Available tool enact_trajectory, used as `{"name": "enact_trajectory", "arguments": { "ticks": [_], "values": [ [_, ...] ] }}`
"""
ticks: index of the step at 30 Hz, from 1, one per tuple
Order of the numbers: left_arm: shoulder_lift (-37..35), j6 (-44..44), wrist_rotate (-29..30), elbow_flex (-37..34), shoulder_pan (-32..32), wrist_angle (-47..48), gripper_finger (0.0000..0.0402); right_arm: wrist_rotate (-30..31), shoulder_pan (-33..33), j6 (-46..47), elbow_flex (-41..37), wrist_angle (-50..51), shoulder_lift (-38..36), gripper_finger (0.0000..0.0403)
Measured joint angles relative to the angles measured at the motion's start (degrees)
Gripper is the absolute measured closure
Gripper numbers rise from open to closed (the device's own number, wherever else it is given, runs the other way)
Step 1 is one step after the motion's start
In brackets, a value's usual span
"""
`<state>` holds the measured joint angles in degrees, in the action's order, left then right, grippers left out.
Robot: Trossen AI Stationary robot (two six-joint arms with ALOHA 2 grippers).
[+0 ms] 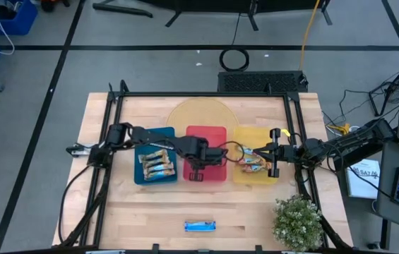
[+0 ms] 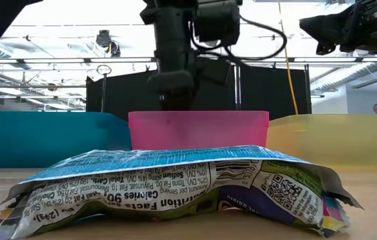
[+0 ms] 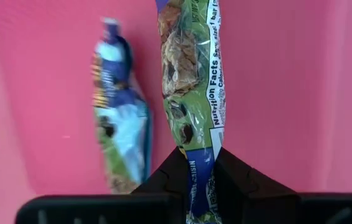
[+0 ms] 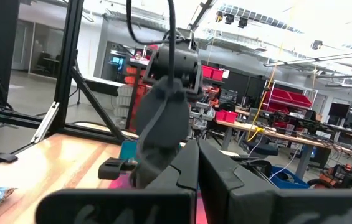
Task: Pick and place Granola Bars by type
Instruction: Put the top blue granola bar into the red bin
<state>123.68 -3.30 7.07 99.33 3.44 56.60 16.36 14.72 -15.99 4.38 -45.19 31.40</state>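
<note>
My left gripper [image 1: 198,169] hangs over the red tray [image 1: 206,134] and is shut on a blue-white granola bar [image 3: 191,68]. A second blue-white bar [image 3: 119,112] lies flat on that tray's floor beside it. Tan-gold bars [image 1: 155,164] lie in the blue tray [image 1: 143,180]. Red-orange bars [image 1: 250,164] lie in the yellow tray [image 1: 245,134]. One more blue-white bar [image 1: 199,226] lies flat on the table near its near edge, filling the foreground of the low view [image 2: 175,187]. My right gripper [image 1: 264,152] is shut and holds nothing, above the yellow tray's right side. My left gripper pinches the blue-white bar by one end [image 3: 202,171] between its two fingers [image 3: 244,180], coming from above and pointing down into the red tray. The bar stretches away from the fingers over the tray floor. Whether its far end rests on the floor, I cannot tell.
The three trays stand side by side across the table's middle. A pale round disc [image 1: 199,113] lies behind them. A small potted plant [image 1: 296,220] stands at the near right corner. Bare wood lies between the trays and the near edge, around the loose bar.
</note>
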Motion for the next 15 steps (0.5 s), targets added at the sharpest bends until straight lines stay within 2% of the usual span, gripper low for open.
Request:
{"name": "enact_trajectory", "arguments": {
  "ticks": [8, 15],
  "values": [
    [0.0, 3.22, -1.5, -4.53, 0.08, -3.51, 0.0348, 0.0, 0.0, 0.15, 0.0, 0.0, 0.0, 0.0403],
    [-0.04, 2.97, -0.91, -1.7, 1.86, -1.42, 0.0263, 0.0, 0.0, 0.26, 0.0, 0.01, 0.0, 0.0403]
  ]
}}
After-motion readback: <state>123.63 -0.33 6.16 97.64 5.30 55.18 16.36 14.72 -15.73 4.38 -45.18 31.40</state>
